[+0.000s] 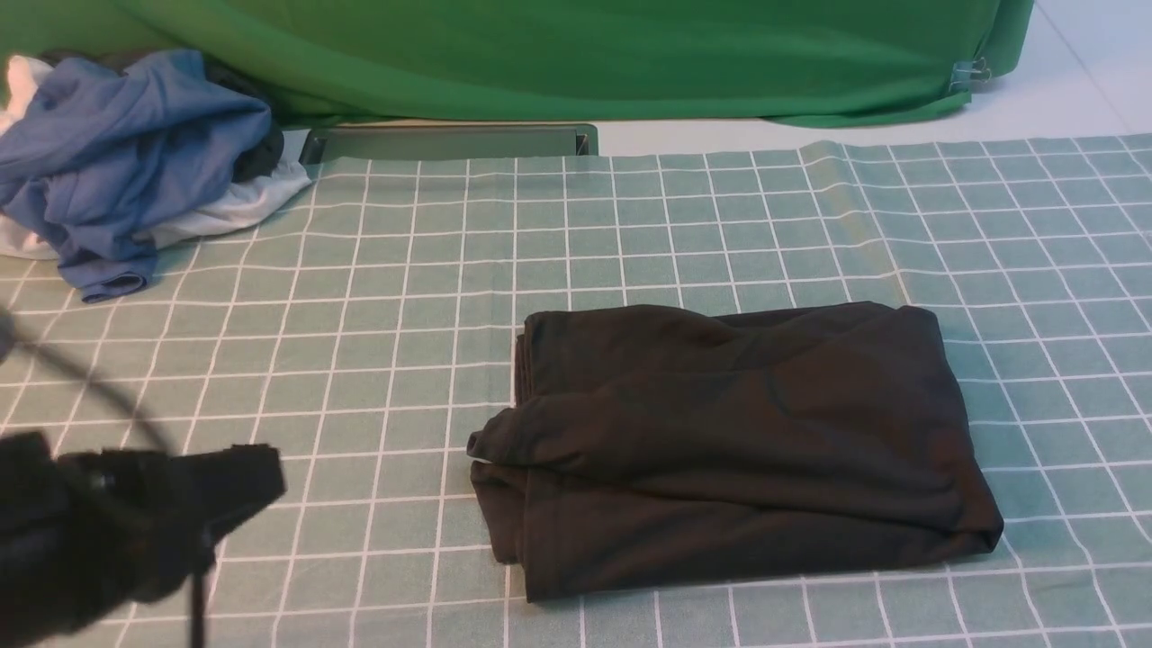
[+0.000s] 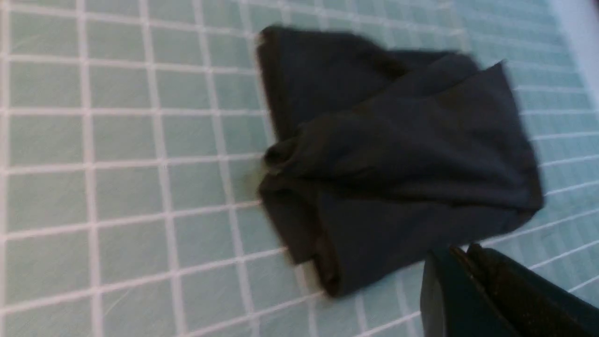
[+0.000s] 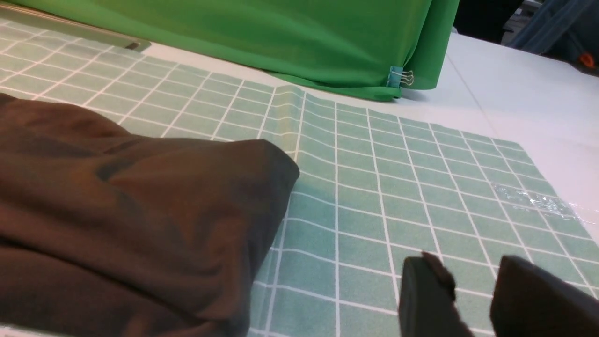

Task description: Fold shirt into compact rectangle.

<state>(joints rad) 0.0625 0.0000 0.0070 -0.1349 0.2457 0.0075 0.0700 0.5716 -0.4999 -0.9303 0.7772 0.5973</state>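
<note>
The shirt lies folded mid-cloth, the left gripper pressed together and empty, the right gripper spread beside it, yet the bulging left edge could spring open if brushed.

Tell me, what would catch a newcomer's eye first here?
Most likely the black shirt, folded into a rough rectangle in the middle of the green checked tablecloth, with neither gripper touching it. Next, the bright green cloth hanging across the back, and the crumpled heap of blue and white garments at the far left corner. The left gripper shows as a dark blur at the near left.
</note>
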